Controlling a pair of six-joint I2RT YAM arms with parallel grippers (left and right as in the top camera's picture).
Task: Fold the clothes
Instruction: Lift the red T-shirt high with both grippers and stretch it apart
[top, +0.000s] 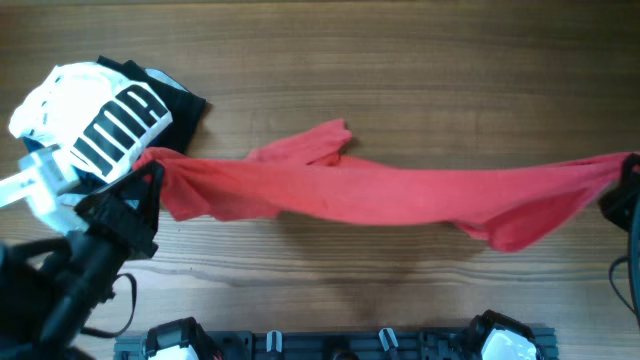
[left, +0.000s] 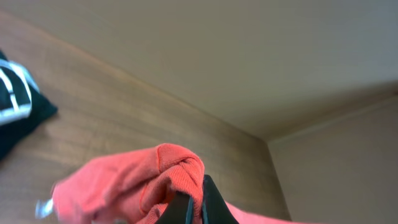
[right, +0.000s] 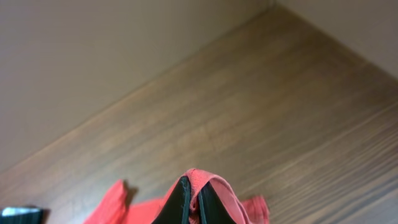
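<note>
Stretching left-right, T-shirt (top: 400, 195) seems lifted; left gripper (left: 194, 195) and right gripper (right: 193, 185) clamp its ends.

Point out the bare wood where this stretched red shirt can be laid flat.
Widest free patch: the wooden table beyond the red cotton T-shirt, from the black folded garment rightwards to the edge. A narrower bare strip runs between the shirt and the dark rail at the near edge. Crowded: the left, with the white black-striped garment and the left gripper.

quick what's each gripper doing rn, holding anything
left gripper: closed, pinching one end of the red T-shirt
right gripper: closed, pinching the other end of the red T-shirt
</note>
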